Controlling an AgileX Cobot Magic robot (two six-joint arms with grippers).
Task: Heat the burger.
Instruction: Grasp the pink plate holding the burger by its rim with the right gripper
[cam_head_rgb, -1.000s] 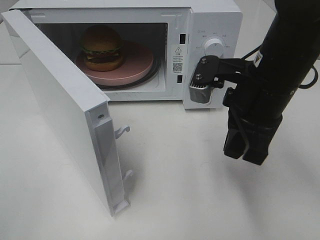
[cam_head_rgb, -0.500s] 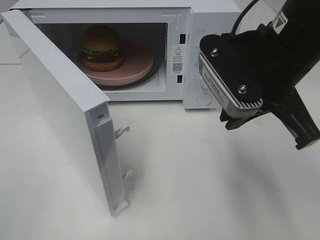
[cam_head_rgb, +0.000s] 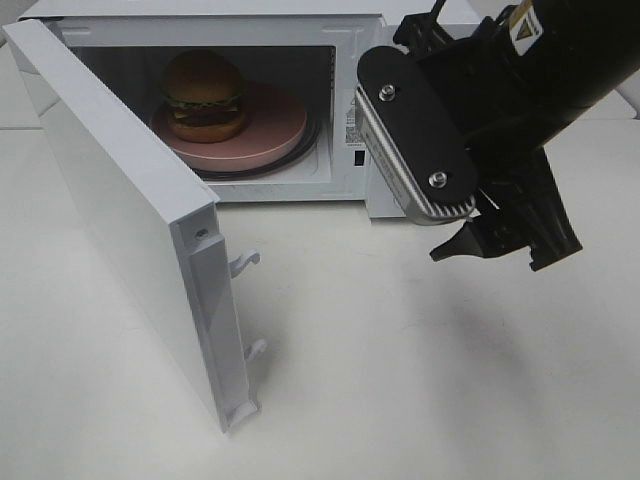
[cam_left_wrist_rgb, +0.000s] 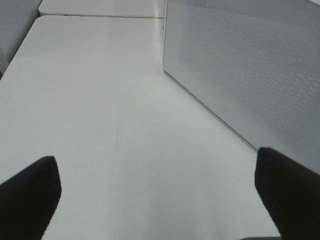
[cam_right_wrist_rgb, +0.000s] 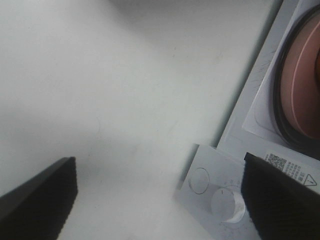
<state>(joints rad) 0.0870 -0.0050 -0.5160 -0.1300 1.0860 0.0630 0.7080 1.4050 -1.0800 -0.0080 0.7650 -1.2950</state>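
The burger (cam_head_rgb: 205, 95) sits on a round pink plate (cam_head_rgb: 270, 130) inside the open white microwave (cam_head_rgb: 345, 60). The microwave's door (cam_head_rgb: 110, 190) is swung out to the left. My right gripper (cam_head_rgb: 500, 250) hangs in front of the control panel, open with nothing between its fingers. The right wrist view shows the right gripper (cam_right_wrist_rgb: 160, 200) spread over the panel's knob (cam_right_wrist_rgb: 227, 205) and the pink plate's edge (cam_right_wrist_rgb: 300, 90); the burger is out of that view. My left gripper (cam_left_wrist_rgb: 157, 200) is open over bare table next to the door's outer face (cam_left_wrist_rgb: 250, 75).
The white table (cam_head_rgb: 400, 380) spreads in front of the microwave. Two latch hooks (cam_head_rgb: 245, 262) stick out of the door's free edge. The right arm's camera mount (cam_head_rgb: 415, 140) hides most of the control panel in the high view.
The right gripper went from shut to open. The right arm swung up and left, coming in front of the microwave's control panel. Burger, plate and door stayed put.
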